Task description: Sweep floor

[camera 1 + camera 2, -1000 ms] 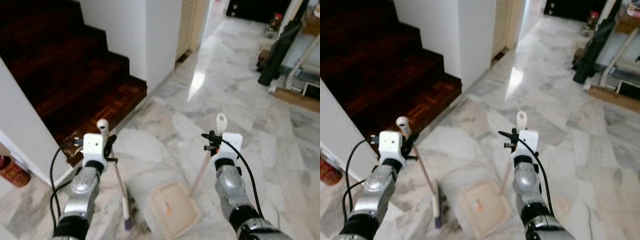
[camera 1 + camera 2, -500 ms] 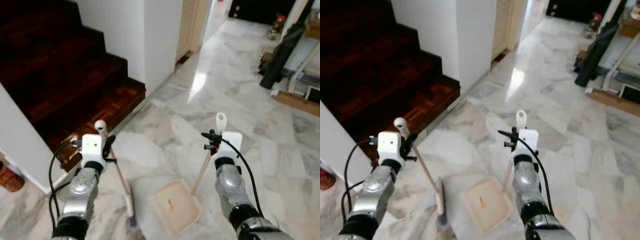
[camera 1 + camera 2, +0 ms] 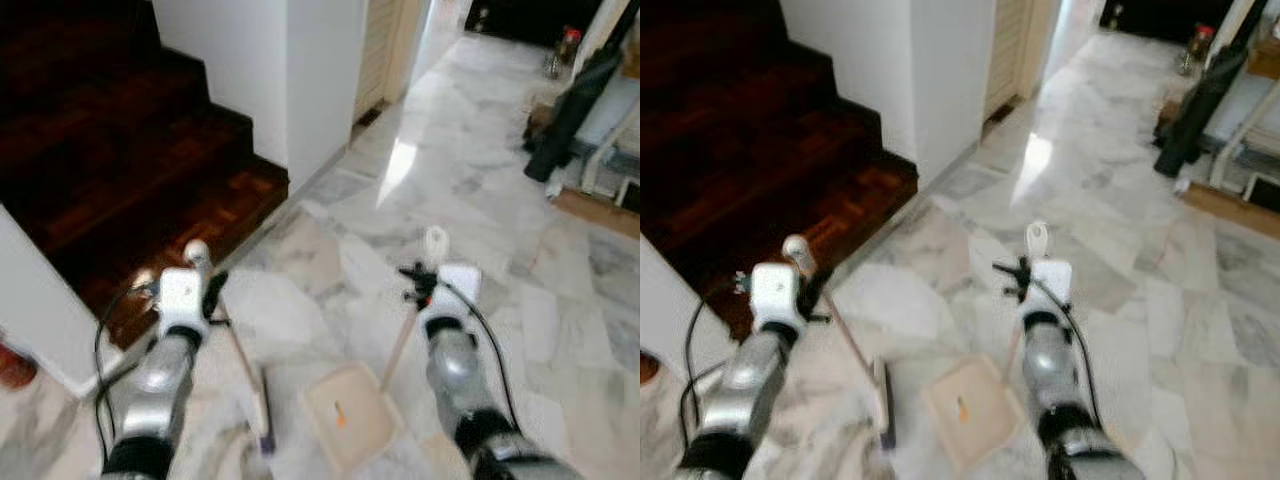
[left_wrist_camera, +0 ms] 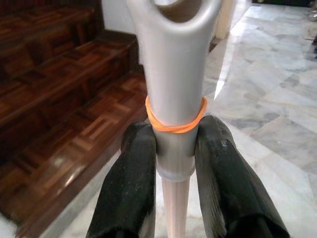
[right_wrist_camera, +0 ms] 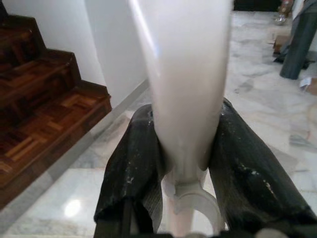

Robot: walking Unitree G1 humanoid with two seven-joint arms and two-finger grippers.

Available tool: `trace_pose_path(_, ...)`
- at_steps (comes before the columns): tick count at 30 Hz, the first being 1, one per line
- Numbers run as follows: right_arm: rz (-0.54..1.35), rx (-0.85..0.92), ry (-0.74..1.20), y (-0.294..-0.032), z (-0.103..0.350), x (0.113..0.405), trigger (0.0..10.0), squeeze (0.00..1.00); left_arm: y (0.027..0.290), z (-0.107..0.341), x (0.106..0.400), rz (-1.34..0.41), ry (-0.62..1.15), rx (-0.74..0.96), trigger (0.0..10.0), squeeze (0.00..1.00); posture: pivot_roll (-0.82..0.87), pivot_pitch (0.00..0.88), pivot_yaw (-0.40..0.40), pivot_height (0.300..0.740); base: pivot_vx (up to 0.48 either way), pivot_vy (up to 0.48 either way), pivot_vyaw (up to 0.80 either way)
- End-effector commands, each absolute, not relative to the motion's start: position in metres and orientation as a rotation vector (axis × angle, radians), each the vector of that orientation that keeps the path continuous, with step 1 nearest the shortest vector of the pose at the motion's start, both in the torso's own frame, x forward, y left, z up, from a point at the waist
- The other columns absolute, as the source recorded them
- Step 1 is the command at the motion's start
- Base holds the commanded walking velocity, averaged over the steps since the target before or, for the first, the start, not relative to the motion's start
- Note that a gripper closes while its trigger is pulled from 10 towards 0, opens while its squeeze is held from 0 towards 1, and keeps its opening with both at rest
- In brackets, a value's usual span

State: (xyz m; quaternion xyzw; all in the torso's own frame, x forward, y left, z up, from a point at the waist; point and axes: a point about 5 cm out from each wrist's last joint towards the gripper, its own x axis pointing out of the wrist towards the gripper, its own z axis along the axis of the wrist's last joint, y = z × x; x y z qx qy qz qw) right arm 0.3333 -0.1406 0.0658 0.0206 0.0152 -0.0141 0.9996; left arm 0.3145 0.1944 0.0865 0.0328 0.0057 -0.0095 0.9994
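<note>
Under me spreads a polished marble floor (image 3: 470, 200) of large pale grey and white tiles with darker veining, glossy enough to carry a bright patch of reflected light toward 12 o'clock. At 10 o'clock rises a staircase (image 3: 110, 150) of dark reddish-brown parquet wood, its steps shiny and square-edged, boxed in by plain white walls (image 3: 290, 70). A dark bag or cloth (image 3: 570, 110) leans at 2 o'clock beside pale furniture that I cannot make out clearly. On the floor at 6 o'clock lies the dustpan (image 3: 350, 418), a flat cream plastic tray with rounded corners, a raised rim and a small orange mark inside; its thin pale handle slants up to my right gripper (image 5: 181, 163), whose black fingers are clamped round the smooth glossy white grip. Just beside the dustpan at 7 o'clock rests the broom (image 3: 258, 405), a narrow pale head with a darker tip on the marble, its slim stick rising to my left gripper (image 4: 174, 163); there my fingers (image 4: 131, 188) pinch the matte grey rounded handle end just below an orange rubber band (image 4: 174, 126). No writing is legible anywhere.
</note>
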Motion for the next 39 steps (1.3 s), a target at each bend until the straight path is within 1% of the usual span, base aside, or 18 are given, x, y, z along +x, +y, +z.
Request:
trace_pose_path(1, -0.052, 0.046, -0.004, -0.148, 0.073, 0.336, 10.0, 0.00, 0.188, 0.093, 0.317, -0.039, -0.018, 0.071, 10.0, 0.00, 0.04, 0.078, -0.021, 0.740, 0.296, 0.000, 0.00)
trace_pose_path(8, -0.051, 0.044, -0.005, -0.148, 0.073, 0.336, 10.0, 0.00, 0.188, 0.093, 0.317, -0.039, -0.019, 0.070, 10.0, 0.00, 0.04, 0.076, -0.022, 0.740, 0.295, 0.000, 0.00)
trace_pose_path(23, -0.045, 0.045, -0.003, -0.148, 0.073, 0.337, 10.0, 0.00, 0.181, 0.094, 0.319, -0.071, -0.031, 0.052, 10.0, 0.00, 0.03, 0.053, -0.022, 0.740, 0.000, 0.000, 0.00)
trace_pose_path(34, -0.046, 0.039, 0.001, -0.150, 0.074, 0.338, 10.0, 0.00, 0.175, 0.096, 0.322, -0.097, -0.041, 0.041, 10.0, 0.00, 0.02, 0.026, -0.019, 0.740, 0.000, 0.000, -0.80)
trace_pose_path(39, -0.083, 0.037, -0.013, -0.163, 0.078, 0.339, 10.0, 0.00, 0.169, 0.096, 0.326, -0.112, -0.035, 0.037, 10.0, 0.00, 0.00, 0.034, -0.015, 0.740, 0.000, 0.000, -0.80)
